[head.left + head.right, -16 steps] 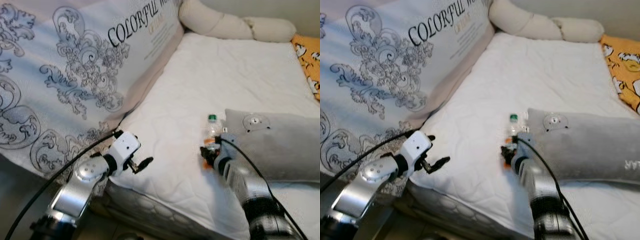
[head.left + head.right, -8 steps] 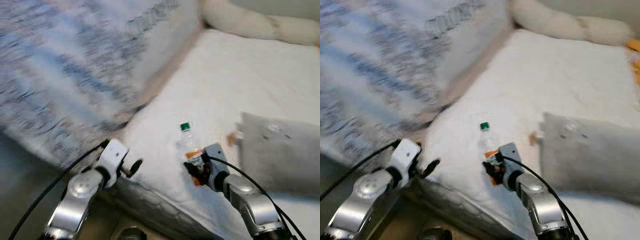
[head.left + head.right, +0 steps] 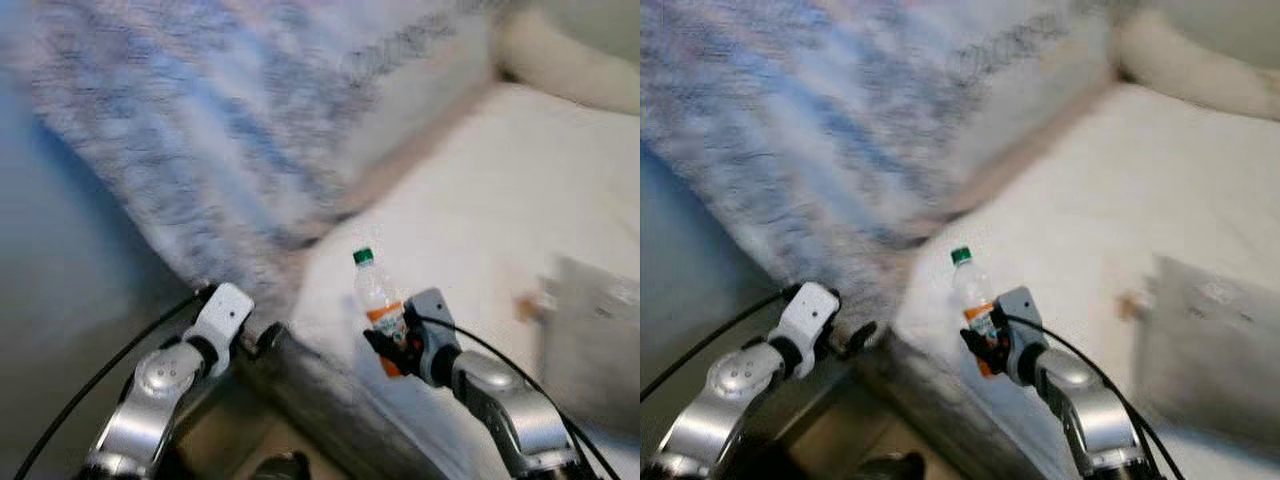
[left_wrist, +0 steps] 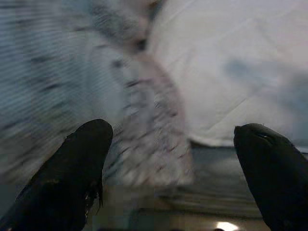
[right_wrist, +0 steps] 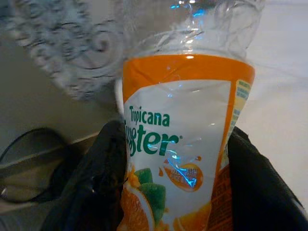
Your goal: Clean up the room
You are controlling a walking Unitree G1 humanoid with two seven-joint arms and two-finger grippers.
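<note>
Right gripper has its fingers pinching a clear bottle with a green cap and orange label, held upright just over the near edge of the bed. Left gripper hangs by the bed's near corner, fingers spread. Farther back there's a grey pillow, all pretty blurry, and a patterned blanket along the bed's left edge.

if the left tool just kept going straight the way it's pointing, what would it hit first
Probably the patterned blanket draped over the bed's edge, dead ahead between the open left tool's fingers; the white mattress lies beside it. Blur makes depth uncertain.
</note>
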